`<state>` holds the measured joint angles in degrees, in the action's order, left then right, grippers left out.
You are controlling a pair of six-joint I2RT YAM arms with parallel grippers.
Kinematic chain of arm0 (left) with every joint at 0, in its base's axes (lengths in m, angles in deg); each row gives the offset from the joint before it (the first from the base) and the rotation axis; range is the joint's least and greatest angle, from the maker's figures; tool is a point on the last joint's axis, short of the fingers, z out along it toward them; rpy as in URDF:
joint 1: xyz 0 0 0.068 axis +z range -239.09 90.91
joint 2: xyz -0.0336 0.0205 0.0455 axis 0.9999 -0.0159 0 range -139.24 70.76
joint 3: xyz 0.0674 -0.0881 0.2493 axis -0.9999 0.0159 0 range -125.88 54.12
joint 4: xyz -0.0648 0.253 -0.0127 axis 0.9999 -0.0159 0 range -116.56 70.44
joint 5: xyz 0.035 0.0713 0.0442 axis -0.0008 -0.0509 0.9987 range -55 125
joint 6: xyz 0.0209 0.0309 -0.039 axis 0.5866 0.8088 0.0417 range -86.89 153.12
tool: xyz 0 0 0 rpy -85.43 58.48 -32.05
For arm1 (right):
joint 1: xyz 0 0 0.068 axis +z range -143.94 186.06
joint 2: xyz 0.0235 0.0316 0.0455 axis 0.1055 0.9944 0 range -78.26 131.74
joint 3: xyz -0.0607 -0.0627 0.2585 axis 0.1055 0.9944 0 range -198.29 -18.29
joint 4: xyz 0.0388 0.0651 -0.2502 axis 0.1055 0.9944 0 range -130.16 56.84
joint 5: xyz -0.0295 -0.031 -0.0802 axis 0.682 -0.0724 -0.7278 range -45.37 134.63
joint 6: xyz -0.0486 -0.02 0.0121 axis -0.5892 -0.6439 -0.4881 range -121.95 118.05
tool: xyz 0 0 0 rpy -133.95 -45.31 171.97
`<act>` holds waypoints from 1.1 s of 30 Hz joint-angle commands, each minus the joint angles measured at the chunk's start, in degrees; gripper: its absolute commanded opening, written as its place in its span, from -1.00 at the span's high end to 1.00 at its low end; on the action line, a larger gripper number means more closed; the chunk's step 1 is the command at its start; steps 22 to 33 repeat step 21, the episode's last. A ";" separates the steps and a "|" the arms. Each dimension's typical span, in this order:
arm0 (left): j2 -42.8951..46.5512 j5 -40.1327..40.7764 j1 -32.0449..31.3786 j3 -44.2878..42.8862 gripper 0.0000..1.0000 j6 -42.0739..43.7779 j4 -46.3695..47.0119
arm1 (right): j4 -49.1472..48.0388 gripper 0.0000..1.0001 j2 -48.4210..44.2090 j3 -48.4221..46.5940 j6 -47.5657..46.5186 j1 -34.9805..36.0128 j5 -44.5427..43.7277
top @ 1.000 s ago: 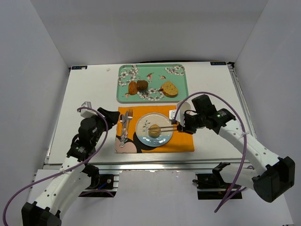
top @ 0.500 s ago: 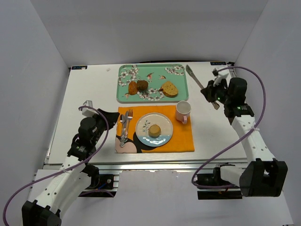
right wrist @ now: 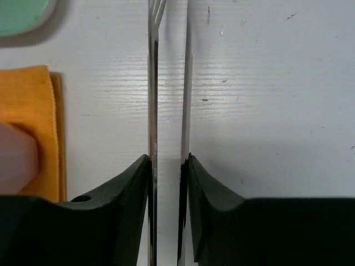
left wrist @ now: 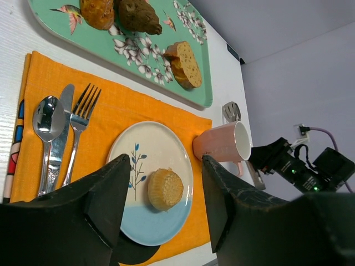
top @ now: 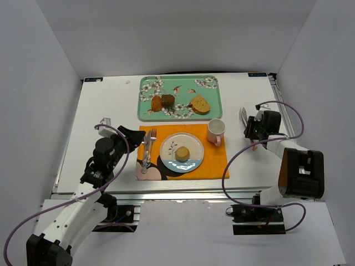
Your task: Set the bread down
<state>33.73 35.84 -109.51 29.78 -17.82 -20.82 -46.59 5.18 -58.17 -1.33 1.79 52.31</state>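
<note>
The bread, a small round tan bun [top: 182,153], sits on the white and blue plate [top: 194,145] on the orange mat; it also shows in the left wrist view [left wrist: 165,188]. My left gripper [top: 133,138] is open and empty, hovering left of the plate with its jaws framing the bun [left wrist: 165,166]. My right gripper [top: 256,128] is at the table's right side, right of the pink mug, shut on metal tongs [top: 244,116]. In the right wrist view the tongs' two arms [right wrist: 152,111] run between my fingers [right wrist: 167,158] over the white table.
A green floral tray [top: 213,102] at the back holds a bread slice [top: 200,104] and two brown pieces [top: 162,102]. A pink mug [top: 216,131] stands at the mat's right edge. A fork, knife and spoon [top: 147,145] lie left of the plate.
My right arm has pulled away from the plate with the tongs, swung to the far right, then come down beside the mug. The bun stays on the plate. The left arm has barely moved.
</note>
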 commanded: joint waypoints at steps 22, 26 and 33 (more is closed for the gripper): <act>-3.65 -2.95 -0.05 -1.68 -0.33 0.75 2.93 | 8.74 -0.80 1.47 -22.17 -15.46 0.23 -8.76; -3.65 -2.95 -0.05 -1.68 -0.33 0.75 2.93 | 8.74 -0.80 1.47 -22.17 -15.46 0.23 -8.76; -3.65 -2.95 -0.05 -1.68 -0.33 0.75 2.93 | 8.74 -0.80 1.47 -22.17 -15.46 0.23 -8.76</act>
